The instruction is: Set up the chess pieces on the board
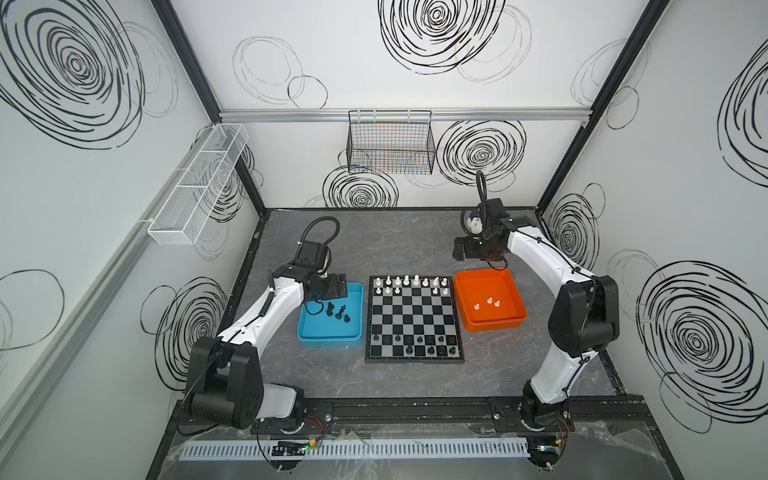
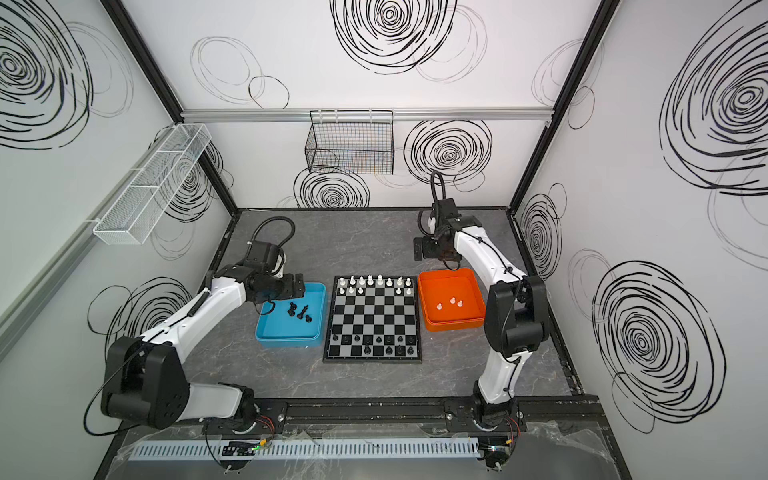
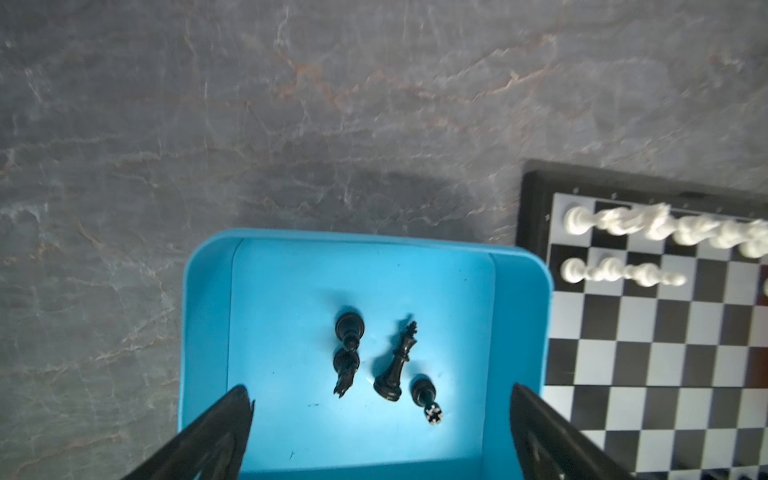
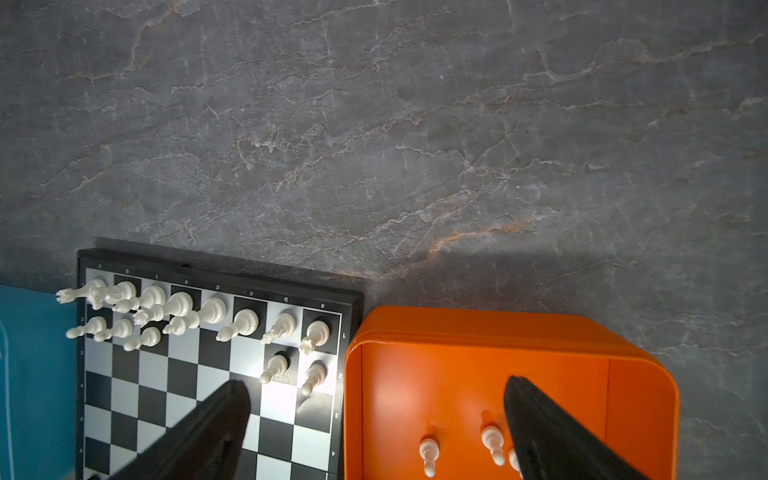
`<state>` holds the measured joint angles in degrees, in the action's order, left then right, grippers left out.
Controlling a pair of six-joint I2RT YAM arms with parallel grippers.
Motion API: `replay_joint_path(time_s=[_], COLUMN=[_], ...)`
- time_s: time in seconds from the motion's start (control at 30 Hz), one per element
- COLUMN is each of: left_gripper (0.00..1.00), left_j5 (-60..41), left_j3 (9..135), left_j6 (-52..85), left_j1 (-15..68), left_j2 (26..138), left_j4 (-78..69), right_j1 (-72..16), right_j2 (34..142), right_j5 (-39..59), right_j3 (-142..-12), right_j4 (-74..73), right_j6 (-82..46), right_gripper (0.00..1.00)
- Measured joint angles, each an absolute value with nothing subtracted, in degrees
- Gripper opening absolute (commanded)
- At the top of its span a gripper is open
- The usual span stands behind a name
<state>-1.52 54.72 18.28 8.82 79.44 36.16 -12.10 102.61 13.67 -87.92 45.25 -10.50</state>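
The left gripper (image 3: pixel 380 390) hung with its jaws spread wide and empty above the blue tray (image 3: pixel 208 316), which sat just left of the board (image 1: pixel 413 320) and held four black chessmen (image 3: pixel 350 332). Among them the king (image 3: pixel 397 365) lay on its side, while the other three looked upright, though the angle left that uncertain. The right gripper (image 4: pixel 377 383), its jaws likewise parted and holding nothing, hovered over the table (image 4: pixel 415 124) by the board's far right corner. It was just beyond the orange tray (image 4: pixel 644 374), where three white pawns (image 4: pixel 492 440) stood apart from one another. On the board, white pieces (image 4: pixel 245 322) filled the far row, with a gap in the middle of the pawn row in front of it. Black pieces (image 1: pixel 376 338) occupied the two near rows, also with gaps. The chessmen appeared to be rigid, glossy plastic, each smaller than a square, and so probably very light and prone to slipping or tipping at a glancing touch. A standing pawn would likely be taken best across the narrow neck under its round head, with the fingers coming straight down on either side. The fallen king probably called for a pinch across its slim stem, square to its length so it would not roll or skid on the smooth tray floor. The two pieces standing close together to its left left little room for a fingertip between them.
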Motion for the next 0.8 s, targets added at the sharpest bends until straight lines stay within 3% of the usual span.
replay_joint_path(time_s=[0.13,0.37,0.8], left_gripper=[0.89,0.64,0.43], left_j5=[-1.5,-1.8,-1.7], left_j3=[53.7,53.7,53.2], left_j6=[18.5,18.3,18.2], left_j1=[8.8,8.8,8.8], left_j2=[79.7,83.9,88.6], left_j4=[35.3,32.5,29.0], right_j1=[-12.1,-12.1,-11.4], right_j2=[102.6,102.6,102.5], right_j5=[14.2,14.4,14.5], right_j3=[-87.9,-87.9,-86.6], right_j4=[45.0,44.6,43.3], right_j6=[-10.3,-10.3,-10.3], right_gripper=[1.00,1.00,1.00])
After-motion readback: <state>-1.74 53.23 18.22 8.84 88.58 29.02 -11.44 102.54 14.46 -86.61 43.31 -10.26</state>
